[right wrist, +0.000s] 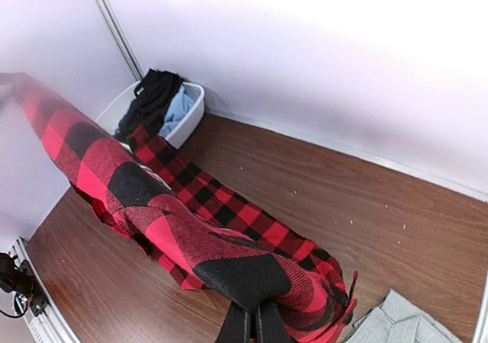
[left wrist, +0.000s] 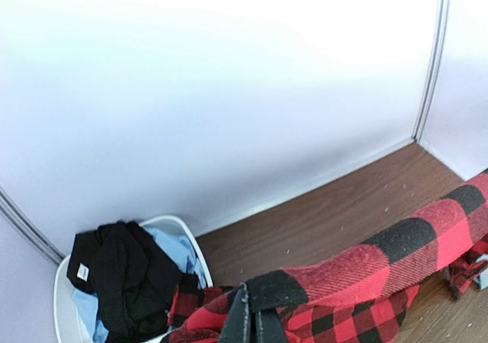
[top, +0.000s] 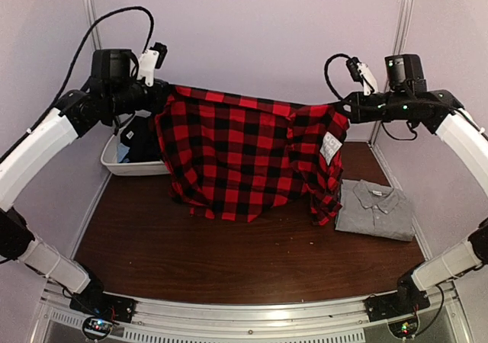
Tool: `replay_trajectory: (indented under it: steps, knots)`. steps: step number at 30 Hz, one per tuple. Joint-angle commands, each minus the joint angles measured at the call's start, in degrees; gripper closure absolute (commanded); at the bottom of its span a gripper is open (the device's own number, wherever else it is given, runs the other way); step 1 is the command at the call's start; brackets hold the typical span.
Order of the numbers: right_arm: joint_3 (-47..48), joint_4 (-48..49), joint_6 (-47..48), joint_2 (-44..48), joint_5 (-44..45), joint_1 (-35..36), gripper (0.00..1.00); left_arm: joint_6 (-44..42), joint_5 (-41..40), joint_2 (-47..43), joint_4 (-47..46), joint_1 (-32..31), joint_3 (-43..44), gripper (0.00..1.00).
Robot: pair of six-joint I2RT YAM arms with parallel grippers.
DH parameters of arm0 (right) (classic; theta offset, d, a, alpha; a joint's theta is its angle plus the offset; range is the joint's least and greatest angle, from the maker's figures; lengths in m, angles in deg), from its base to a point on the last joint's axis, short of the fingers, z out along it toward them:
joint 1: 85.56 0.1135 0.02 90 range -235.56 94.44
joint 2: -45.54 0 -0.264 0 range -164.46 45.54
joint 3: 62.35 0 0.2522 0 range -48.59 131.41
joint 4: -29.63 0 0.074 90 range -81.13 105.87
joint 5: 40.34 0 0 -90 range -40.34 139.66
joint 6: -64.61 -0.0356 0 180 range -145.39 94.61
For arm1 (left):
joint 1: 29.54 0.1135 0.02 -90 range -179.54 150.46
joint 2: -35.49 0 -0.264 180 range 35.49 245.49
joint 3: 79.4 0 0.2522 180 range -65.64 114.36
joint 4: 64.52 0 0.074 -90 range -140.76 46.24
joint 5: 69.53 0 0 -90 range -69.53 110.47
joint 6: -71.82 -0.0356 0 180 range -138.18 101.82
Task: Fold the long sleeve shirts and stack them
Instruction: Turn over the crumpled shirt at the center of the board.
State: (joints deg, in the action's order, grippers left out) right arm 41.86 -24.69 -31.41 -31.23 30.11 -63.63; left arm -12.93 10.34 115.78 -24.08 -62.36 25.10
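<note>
The red-and-black check flannel shirt (top: 244, 156) hangs stretched in the air between both arms, its lower edge reaching the wooden table (top: 229, 259). My left gripper (top: 162, 93) is shut on the shirt's left upper corner (left wrist: 305, 286). My right gripper (top: 345, 108) is shut on the right upper corner (right wrist: 252, 278). A white label (top: 330, 148) shows near the right side. The grey shirt (top: 375, 208) lies folded on the table at the right, below the right gripper; its edge (right wrist: 404, 324) shows in the right wrist view.
A white tub (top: 133, 164) with dark and light-blue clothes stands at the back left corner, partly behind the hanging flannel, and it shows again as the tub (left wrist: 65, 312) and the tub (right wrist: 187, 118). White walls enclose the table at back and sides.
</note>
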Motion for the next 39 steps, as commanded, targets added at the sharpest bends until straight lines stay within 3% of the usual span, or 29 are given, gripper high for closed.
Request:
replay_trajectory:
  steps: [1, 12, 19, 26, 34, 39]
  knots:
    - [7.75, -4.87, 0.8, 1.87, -3.76, 0.96, 1.0, 0.05, 4.68, -2.0, 0.84, 0.12, 8.61, 1.0]
    - [18.47, -6.35, -7.21, 12.08, -17.91, 1.8, 1.0, 8.57, 24.64, -15.29, 3.84, 0.03, 14.86, 1.0]
    - [24.29, -7.71, -11.29, 16.25, -21.99, 1.75, 1.0, 13.17, 31.34, -21.79, 4.44, 0.03, 15.13, 1.0]
    - [31.53, -6.5, -14.85, 16.22, -23.26, 1.8, 1.0, 14.05, 32.06, -23.24, 4.35, 0.03, 18.88, 1.0]
    - [31.84, -5.67, -15.04, 15.14, -20.28, 1.79, 1.0, 12.54, 27.87, -20.7, 4.7, 0.03, 20.76, 1.0]
    - [32.0, -9.46, -12.74, 12.36, -12.54, 1.8, 1.0, 11.0, 14.83, -16.61, 8.22, 0.03, 22.77, 1.0]
